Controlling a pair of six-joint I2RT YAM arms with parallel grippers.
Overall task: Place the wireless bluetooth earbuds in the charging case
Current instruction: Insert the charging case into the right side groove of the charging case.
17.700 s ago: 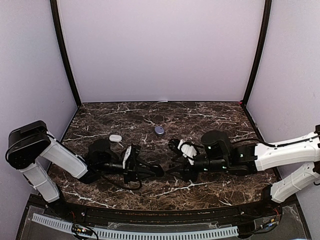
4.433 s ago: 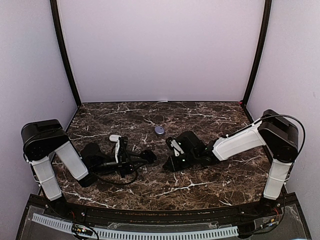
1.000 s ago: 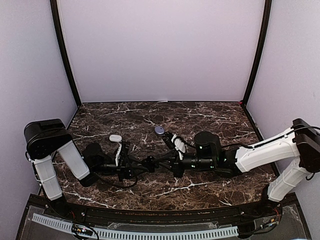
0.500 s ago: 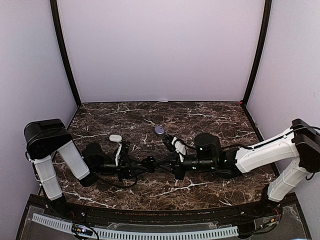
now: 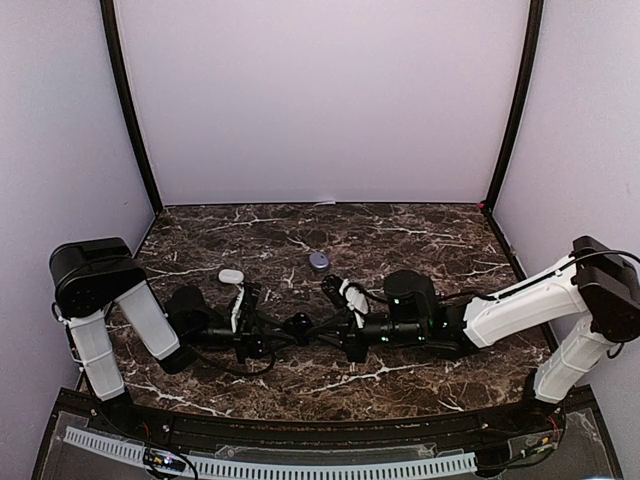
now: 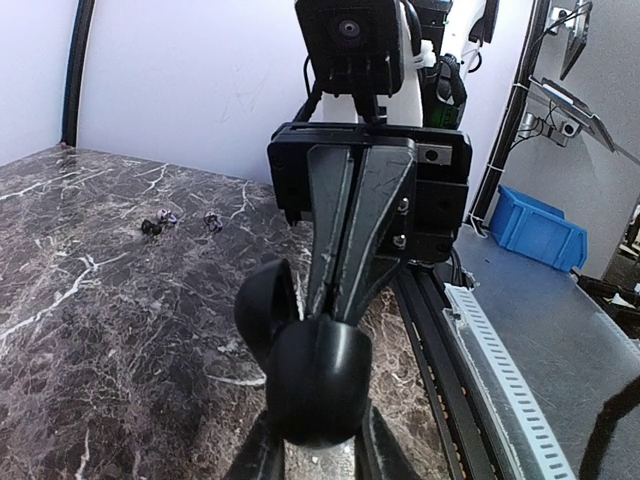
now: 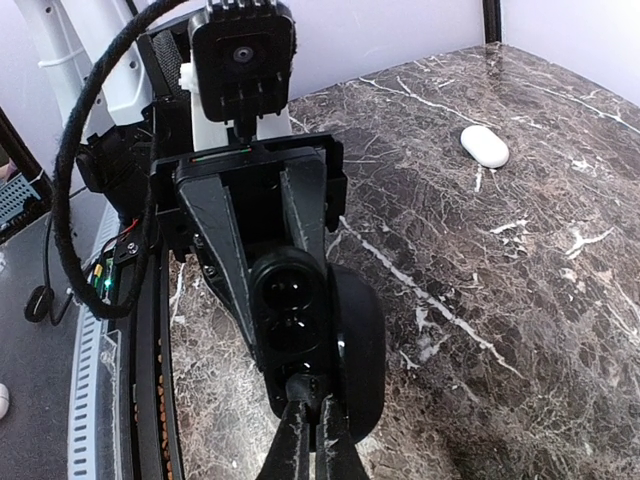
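Left gripper [image 5: 284, 330] is clenched on the black case [image 7: 290, 300], holding it above the table [image 5: 400, 240] with its lid [image 7: 358, 345] swung open. 2 round sockets show in the case's face, both dark.

Right gripper [image 7: 306, 400] faces the black case head-on. Its 2 fingers are pressed together, tips touching the lower edge of the socket face. Cannot tell whether anything is pinched between them.

Earbuds [image 6: 152, 227]: small dark buds loose on the table, past the black case and well apart from it, off to the left in the left wrist view.

White case [image 7: 485, 146] lies closed on the table, well apart from the black case on the left arm's side. Purple case [image 5: 319, 260] sits behind the black case, toward the back wall.
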